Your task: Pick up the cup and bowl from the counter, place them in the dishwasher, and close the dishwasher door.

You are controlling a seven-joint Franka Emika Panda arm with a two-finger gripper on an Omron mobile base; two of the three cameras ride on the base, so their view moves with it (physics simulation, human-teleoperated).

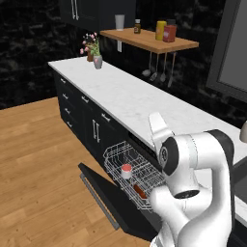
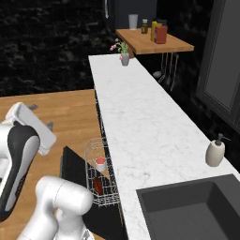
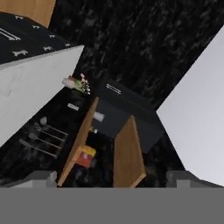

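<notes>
Cup (image 1: 126, 170) upright in the white rack (image 1: 116, 157), lower centre of the left base view; bowl (image 1: 139, 191) just in front of it in the same rack. Door (image 1: 103, 195) dropped open below. Counter (image 1: 130, 99) above. Gripper (image 3: 112, 183) low in the hand view, jaws spread wide, holding nothing, aimed toward the wooden shelf (image 3: 78, 140).

The dishwasher door (image 1: 103, 200) lies dropped open, a flat black panel with a long silver bar handle along its outer edge. Above it the white wire rack (image 1: 116, 159) of the dishwasher (image 1: 144, 150) is pulled out. The cup (image 1: 126, 171), pale outside and red inside, stands upright in the rack; the reddish-brown bowl (image 1: 139, 191) lies just beside it. The white marble tabletop (image 1: 130, 99) runs above.
</notes>
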